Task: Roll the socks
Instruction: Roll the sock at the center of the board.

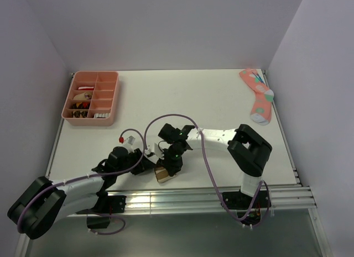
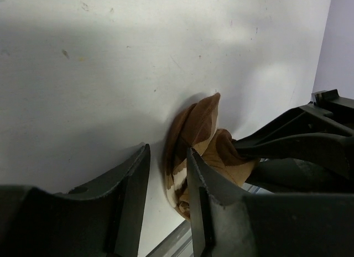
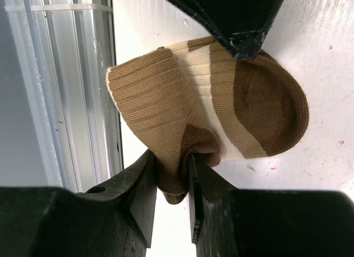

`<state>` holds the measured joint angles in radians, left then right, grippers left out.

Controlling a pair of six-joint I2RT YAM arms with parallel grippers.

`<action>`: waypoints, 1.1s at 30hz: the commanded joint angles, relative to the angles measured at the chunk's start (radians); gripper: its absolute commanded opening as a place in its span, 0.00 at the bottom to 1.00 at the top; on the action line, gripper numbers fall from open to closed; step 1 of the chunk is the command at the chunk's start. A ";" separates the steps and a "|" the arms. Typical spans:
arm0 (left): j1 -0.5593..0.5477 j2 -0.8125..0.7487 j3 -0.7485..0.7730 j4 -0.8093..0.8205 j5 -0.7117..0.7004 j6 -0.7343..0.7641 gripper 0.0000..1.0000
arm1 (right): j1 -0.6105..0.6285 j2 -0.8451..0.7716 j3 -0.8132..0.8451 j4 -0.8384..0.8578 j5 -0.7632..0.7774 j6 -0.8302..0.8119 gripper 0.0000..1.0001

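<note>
The socks show as one bunched brown, tan and cream striped bundle (image 1: 162, 175) (image 3: 232, 96) lying at the table's near edge. My right gripper (image 1: 170, 167) (image 3: 171, 157) is shut on a tan fold of that bundle. In the left wrist view its black fingers (image 2: 293, 142) reach the bundle (image 2: 202, 130) from the right. My left gripper (image 1: 154, 164) (image 2: 167, 153) stands open on the bundle's left side. One left finger rests against the fabric, and table shows between the other finger and the sock. The tip of that gripper also shows at the top of the right wrist view.
A pink compartment tray (image 1: 113, 96) with small items sits at the back left. A pink dotted sock (image 1: 258, 95) lies at the back right by the wall. Aluminium rails (image 1: 221, 193) run along the table's front edge, right beside the bundle.
</note>
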<state>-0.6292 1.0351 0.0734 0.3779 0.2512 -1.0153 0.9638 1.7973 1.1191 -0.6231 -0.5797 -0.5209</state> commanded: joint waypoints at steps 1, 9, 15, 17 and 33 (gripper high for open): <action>-0.009 0.011 0.016 0.032 0.025 0.040 0.39 | -0.011 0.071 -0.030 -0.118 0.107 -0.010 0.14; -0.009 -0.058 -0.021 0.053 0.016 0.012 0.41 | -0.010 0.080 -0.019 -0.121 0.106 -0.010 0.14; -0.009 -0.132 -0.012 -0.046 -0.006 0.035 0.44 | -0.011 0.085 -0.021 -0.119 0.106 -0.008 0.14; -0.010 -0.119 -0.011 -0.045 -0.007 0.040 0.44 | -0.011 0.083 -0.019 -0.121 0.106 -0.010 0.14; -0.039 0.135 0.037 0.101 0.048 0.064 0.40 | -0.013 0.083 -0.016 -0.124 0.103 -0.008 0.14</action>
<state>-0.6506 1.1252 0.0879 0.4641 0.2836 -1.0027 0.9569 1.8179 1.1408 -0.6476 -0.5941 -0.5190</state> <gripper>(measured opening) 0.412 0.307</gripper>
